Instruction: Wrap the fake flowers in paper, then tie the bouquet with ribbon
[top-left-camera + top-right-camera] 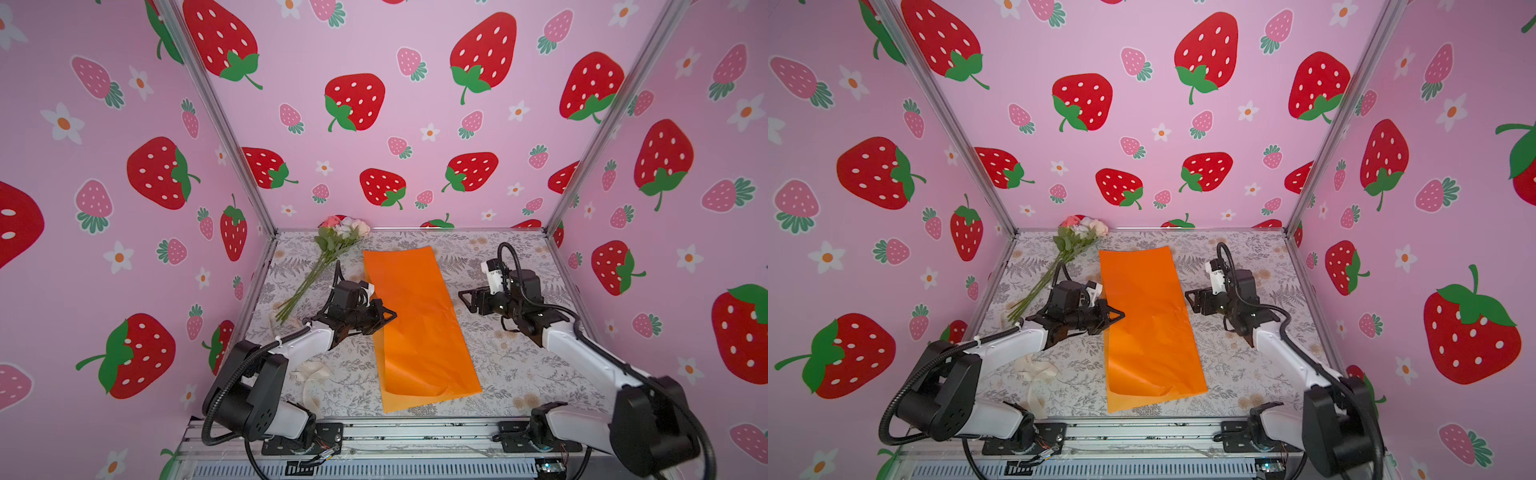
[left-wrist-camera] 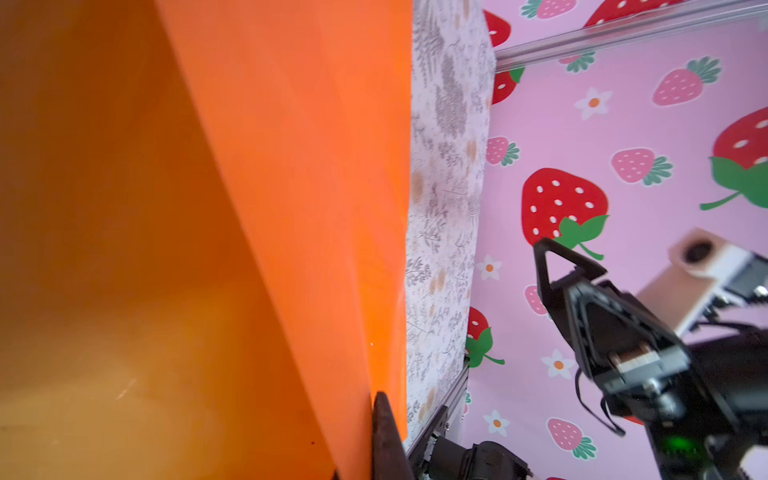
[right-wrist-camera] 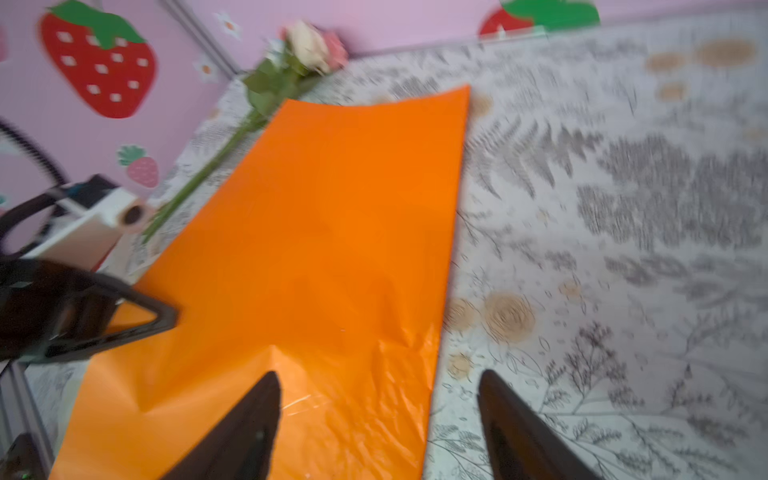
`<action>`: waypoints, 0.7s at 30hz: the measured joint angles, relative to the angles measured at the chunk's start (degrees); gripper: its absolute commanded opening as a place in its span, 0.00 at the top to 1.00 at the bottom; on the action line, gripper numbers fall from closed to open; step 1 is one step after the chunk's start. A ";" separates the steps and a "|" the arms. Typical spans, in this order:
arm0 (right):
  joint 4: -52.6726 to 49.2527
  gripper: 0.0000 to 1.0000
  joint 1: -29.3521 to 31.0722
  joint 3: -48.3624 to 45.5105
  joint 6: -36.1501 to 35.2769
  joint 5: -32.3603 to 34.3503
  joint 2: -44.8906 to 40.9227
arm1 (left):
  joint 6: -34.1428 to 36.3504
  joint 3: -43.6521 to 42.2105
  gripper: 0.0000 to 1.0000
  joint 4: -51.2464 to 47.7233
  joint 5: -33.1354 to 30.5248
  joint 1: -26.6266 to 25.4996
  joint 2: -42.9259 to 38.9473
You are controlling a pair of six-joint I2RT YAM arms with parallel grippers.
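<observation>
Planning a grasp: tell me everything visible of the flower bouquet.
The bouquet is a bunch of artificial-looking roses, pink, white and cream, with green leaves and long thin green stems. It lies flat in the far left corner of the table, heads at the back wall, beside the orange sheet. Nothing grips it.

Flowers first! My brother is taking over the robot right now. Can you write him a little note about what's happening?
Left gripper: shut, tip at the left edge of the orange paper. I cannot tell whether it pinches the sheet.
Right gripper: open, holding nothing, by the paper's right edge.
Bouquet of fake flowers: lying untied in the far left corner of the table, beside the paper, not on it.
Cream ribbon: on the table by the left arm, nothing holding it.
Done: paper on the table, still folded over.
Left: probably flowers onto the paper, wrap, then tie.
</observation>
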 measured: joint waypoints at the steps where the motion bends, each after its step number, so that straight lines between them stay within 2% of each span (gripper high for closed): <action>1: 1.22 0.00 3.72 -2.05 -0.87 0.85 -4.68 | -0.87 0.39 1.00 0.02 -0.11 -0.13 -0.52; 5: 6.34 0.00 23.50 -13.18 -4.92 7.80 -21.42 | -4.37 2.05 1.00 0.00 -1.29 -0.72 -1.31; 7: 6.62 0.00 32.11 -15.87 -6.75 12.76 -23.87 | -5.79 3.26 1.00 -0.15 -1.51 -0.85 -1.01; 11: 4.31 0.00 49.90 -14.58 -12.31 26.67 -17.46 | -7.58 7.02 1.00 -0.31 -1.57 -0.85 0.90; 14: 3.17 0.00 59.87 -11.74 -17.05 34.73 -8.83 | -8.50 9.70 1.00 -0.48 -1.88 -0.85 1.88; 17: 3.41 0.00 63.14 -10.16 -21.16 41.66 -1.95 | -9.03 11.41 1.00 -0.50 -1.88 -0.87 2.32; 21: 5.07 0.04 63.84 -9.81 -26.10 51.74 4.85 | -9.79 12.35 1.00 -0.48 -1.86 -0.90 2.56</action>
